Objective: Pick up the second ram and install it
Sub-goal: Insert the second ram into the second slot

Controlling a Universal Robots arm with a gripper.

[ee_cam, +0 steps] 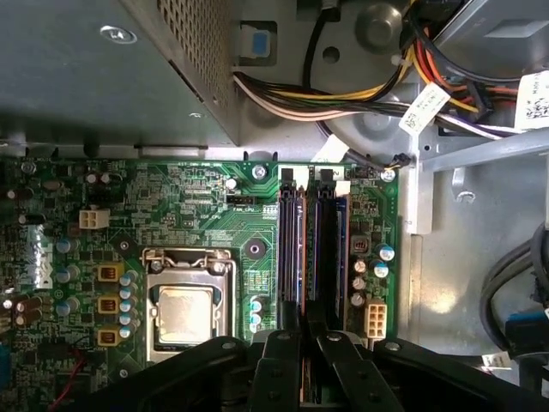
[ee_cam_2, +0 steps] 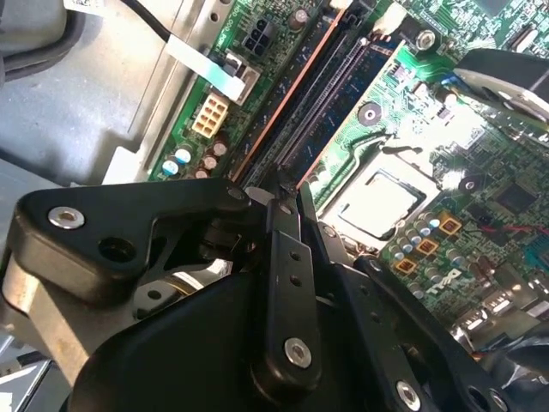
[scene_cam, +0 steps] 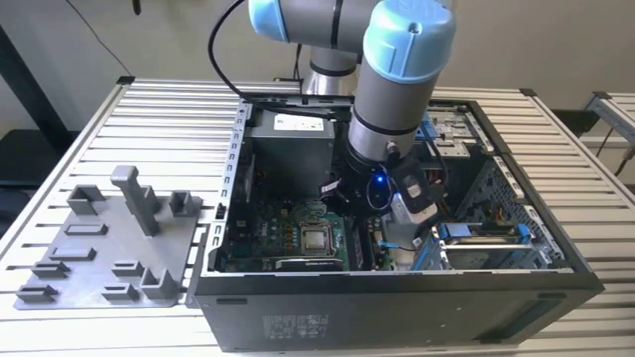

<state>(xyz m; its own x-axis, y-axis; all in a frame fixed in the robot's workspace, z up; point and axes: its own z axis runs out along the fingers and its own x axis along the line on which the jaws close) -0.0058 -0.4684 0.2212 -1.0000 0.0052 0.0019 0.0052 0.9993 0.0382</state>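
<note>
the gripper [ee_cam: 302, 343] is seen lowered inside the open computer case [scene_cam: 397, 286], clenched on the second ram [ee_cam: 303, 257], which stands edge-on in the motherboard [ee_cam: 197, 206] slots at centre frame; "DELL" is legible on the motherboard.

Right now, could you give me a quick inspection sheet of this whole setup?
Surface: slatted metal table.
Job's things: a thin dark stick lies along the memory slots; cannot tell if it is the second ram.
Clutter: grey holder tray on the table at the exterior view's left, beside the case.
Claw: the claw is down inside the case, right at the memory slots, next to the processor socket.
Cables: coloured wire bundle in the case; black cable looping off the arm.
Surroundings: open computer case on the table.
</note>
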